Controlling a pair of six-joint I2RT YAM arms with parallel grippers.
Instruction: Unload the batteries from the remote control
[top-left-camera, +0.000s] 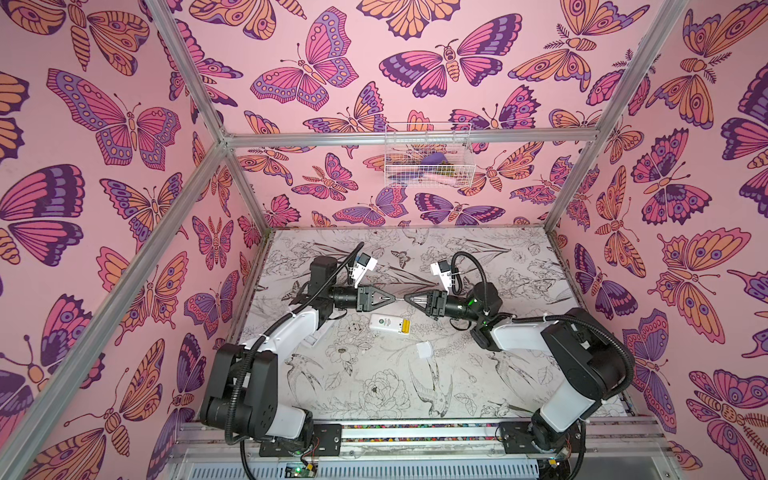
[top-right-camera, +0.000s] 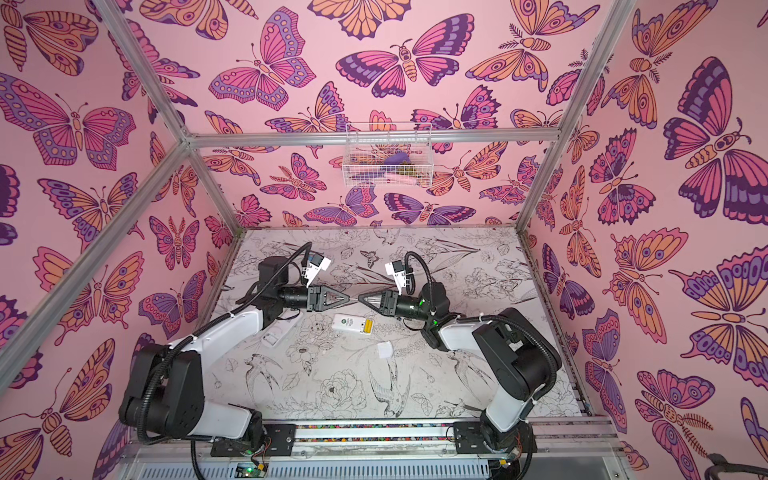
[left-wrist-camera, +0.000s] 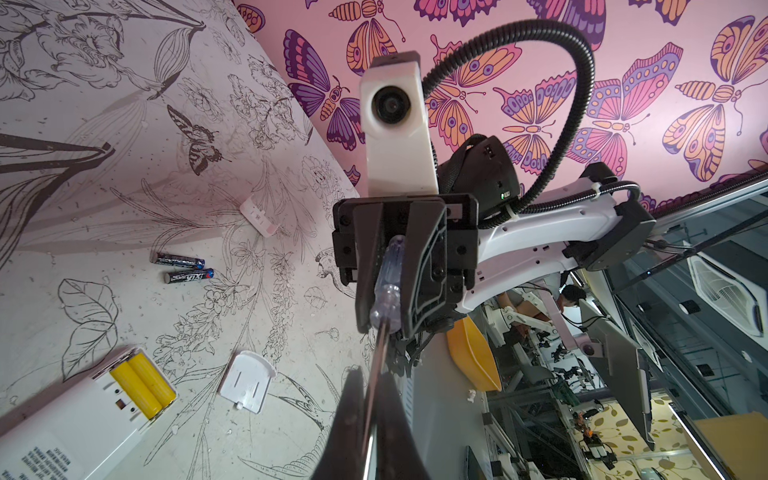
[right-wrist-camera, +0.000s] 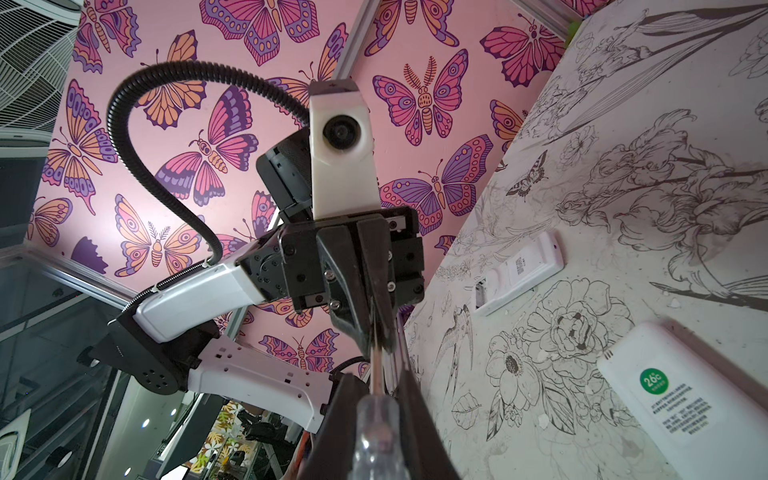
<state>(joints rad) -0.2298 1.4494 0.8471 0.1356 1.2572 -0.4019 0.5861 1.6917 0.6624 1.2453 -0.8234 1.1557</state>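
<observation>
Legible in full only "26°C", white on a green round sticker (right-wrist-camera: 651, 379) on the back of the white remote (right-wrist-camera: 715, 374). Beneath it several lines of fine print, too small to read. Silver-blue brand lettering on the black batteries (left-wrist-camera: 189, 275) on the tabletop (left-wrist-camera: 124, 199), perhaps beginning with "X", blurred. Printed label (right-wrist-camera: 519, 262) on the second remote (right-wrist-camera: 540, 268): illegible.

The left gripper (top-left-camera: 395, 298) and right gripper (top-left-camera: 406, 299) stood tip to tip above the counter (top-left-camera: 374, 386), both pairs of jaws clamped on one screwdriver (top-left-camera: 400, 299), a bar across the middle. On the base side of it the remote (top-left-camera: 383, 323) lay uncovered from above, its yellow batteries (top-left-camera: 405, 327) exposed, a cover plate (top-left-camera: 424, 350) near. Nearer the base, bare counter stretched between the arms. A second remote (right-wrist-camera: 519, 272) lay partly under the left forearm (top-left-camera: 291, 332).
</observation>
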